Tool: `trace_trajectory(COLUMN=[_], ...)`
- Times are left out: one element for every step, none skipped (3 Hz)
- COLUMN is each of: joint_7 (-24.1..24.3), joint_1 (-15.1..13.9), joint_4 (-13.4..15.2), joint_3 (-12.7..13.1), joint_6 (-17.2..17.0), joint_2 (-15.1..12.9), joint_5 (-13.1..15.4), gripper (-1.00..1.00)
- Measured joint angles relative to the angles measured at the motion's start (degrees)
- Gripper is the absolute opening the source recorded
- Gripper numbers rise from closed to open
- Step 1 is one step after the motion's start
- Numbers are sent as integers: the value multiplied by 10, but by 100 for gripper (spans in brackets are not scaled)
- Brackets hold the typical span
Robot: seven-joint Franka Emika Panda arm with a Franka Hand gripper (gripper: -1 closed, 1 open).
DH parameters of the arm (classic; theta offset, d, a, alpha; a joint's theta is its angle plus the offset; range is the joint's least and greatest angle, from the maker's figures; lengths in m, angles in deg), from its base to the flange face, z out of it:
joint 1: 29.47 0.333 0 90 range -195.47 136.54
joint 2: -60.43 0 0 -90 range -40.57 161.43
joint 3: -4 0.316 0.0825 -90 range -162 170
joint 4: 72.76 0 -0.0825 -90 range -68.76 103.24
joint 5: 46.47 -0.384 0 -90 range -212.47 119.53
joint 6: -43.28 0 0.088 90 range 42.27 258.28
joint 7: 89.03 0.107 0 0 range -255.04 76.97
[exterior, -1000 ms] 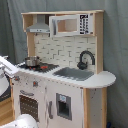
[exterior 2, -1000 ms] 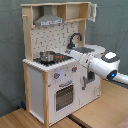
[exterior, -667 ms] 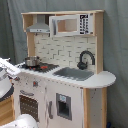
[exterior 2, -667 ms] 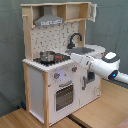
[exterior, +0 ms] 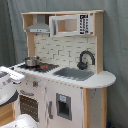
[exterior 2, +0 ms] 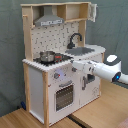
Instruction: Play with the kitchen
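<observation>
White and light-wood toy kitchen (exterior: 65, 75) standing upright on a wooden tabletop (exterior 2: 30, 119), small metal pot (exterior 2: 47, 55) on its stove beside the grey sink (exterior: 74, 73) and black faucet (exterior: 85, 57), white robot arm (exterior 2: 102, 69) reaching to the kitchen's front edge by the knobs, pincer (exterior 2: 75, 64) there, open

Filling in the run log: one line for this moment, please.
arm: reaching at kitchen front | pot: on stovetop | sink: untouched | gripper: open
</observation>
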Motion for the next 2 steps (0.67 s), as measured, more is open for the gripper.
trace_trajectory(joint_7=[-23, -54], joint_1=[22, 10], joint_4=[45, 86], joint_3=[21, 40], joint_6=[5, 18], joint_2=[0, -1], joint_5=[0, 0], gripper=[100, 100])
